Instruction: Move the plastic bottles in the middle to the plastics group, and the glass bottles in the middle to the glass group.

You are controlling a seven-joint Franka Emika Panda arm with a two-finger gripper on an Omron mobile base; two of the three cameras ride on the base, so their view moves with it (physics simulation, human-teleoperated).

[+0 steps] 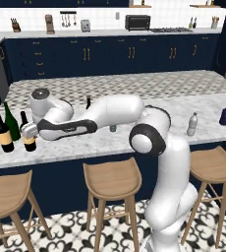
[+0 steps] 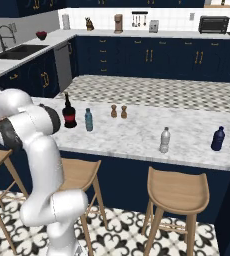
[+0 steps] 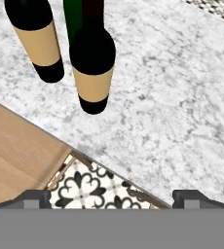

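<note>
Hand view: jaws wide, empty, two tan-labelled dark bottles (image 3: 92,68) ahead on table (image 3: 172,107); right base view adds pale-blue bottle (image 2: 89,120).

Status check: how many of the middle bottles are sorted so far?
Done: one tan-label wine bottle stands by the green bottle in the glass group. In hand: nothing; the end effector is open. Left: the squat red-band bottle and the pale-blue bottle, both mid-counter.

Marble counter (image 2: 137,135) carries 7 bottles (3 wine bottles (image 1: 13,129) clustered left) and 2 shakers (image 2: 118,111).
</note>
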